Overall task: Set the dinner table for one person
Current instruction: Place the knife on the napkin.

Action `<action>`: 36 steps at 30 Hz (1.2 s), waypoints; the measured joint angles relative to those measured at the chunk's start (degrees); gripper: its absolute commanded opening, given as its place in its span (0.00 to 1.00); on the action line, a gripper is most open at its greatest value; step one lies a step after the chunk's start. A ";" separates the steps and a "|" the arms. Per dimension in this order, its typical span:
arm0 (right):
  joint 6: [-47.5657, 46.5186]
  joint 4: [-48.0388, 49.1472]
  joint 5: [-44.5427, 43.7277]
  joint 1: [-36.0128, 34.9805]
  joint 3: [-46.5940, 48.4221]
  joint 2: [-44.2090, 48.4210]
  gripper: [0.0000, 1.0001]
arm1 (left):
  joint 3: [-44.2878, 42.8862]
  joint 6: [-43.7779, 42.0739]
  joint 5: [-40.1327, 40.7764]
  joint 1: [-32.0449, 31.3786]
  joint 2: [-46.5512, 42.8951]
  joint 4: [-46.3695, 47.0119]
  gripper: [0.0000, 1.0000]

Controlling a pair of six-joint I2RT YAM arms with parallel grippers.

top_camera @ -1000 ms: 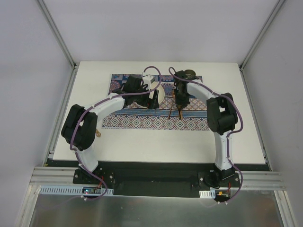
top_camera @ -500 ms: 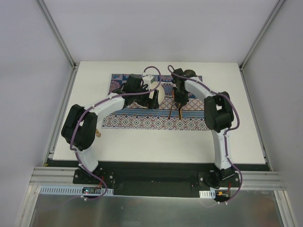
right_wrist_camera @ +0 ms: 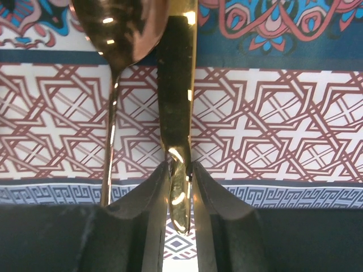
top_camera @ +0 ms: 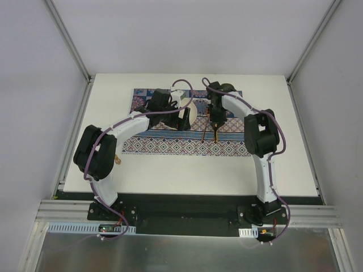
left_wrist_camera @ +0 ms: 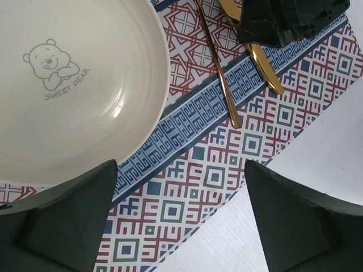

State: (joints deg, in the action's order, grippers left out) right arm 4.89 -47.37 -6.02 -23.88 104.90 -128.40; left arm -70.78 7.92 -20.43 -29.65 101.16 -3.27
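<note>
Print: the cream plate (left_wrist_camera: 85, 113) carries a grey line drawing of a smiling bear in its middle. Below the bear are the small capitals "SWEET BEAR", though the first letter of the second word is not crisp. No other writing can be read in any view.

Plate: it sits on the patterned placemat (left_wrist_camera: 227, 187), and its smooth glazed well shows the print and a small glint of light.

Dinner table (top_camera: 170, 170): a large white tabletop with aluminium rails along its sides, and both arms reach out over it. The placemat lies across its far half, roughly centred.

Cutlery: a gold-coloured spoon (right_wrist_camera: 119, 28) and a knife (right_wrist_camera: 176, 96) lie side by side on the placemat, just right of the plate. They run nearly parallel, with the spoon nearer the plate. The spoon's bowl overlaps the knife's edge in the right wrist view.

Left gripper (left_wrist_camera: 180, 167): its fingers stand wide apart over the placemat at the plate's near edge, with nothing between them.

Right gripper (right_wrist_camera: 180, 165): its fingers are drawn in narrow on either side of the knife's handle, touching it or nearly so. Cannot tell whether they are actually pinching it.

Also a small brownish item on the table beside the left arm's elbow, too small to identify.
</note>
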 measured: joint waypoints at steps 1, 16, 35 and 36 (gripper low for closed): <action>-0.02 0.17 -0.17 0.15 0.00 -0.28 0.25 | 0.00 0.00 0.00 0.00 0.00 0.00 0.93; 0.55 0.44 -0.66 0.44 0.28 -0.68 0.01 | 0.00 -0.02 0.02 0.00 0.02 0.00 0.93; 7.19 4.72 -1.03 1.29 -4.55 2.01 0.01 | 0.00 -0.02 0.02 0.00 0.07 0.00 0.93; 7.78 4.70 -1.11 1.36 -4.55 2.01 0.01 | 0.00 -0.02 0.02 0.00 0.07 0.00 0.93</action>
State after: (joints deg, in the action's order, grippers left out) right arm 12.67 -42.68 -7.14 -22.52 100.36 -126.39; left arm -70.78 7.90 -20.40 -29.65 101.23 -3.27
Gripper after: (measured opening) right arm 0.047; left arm 0.934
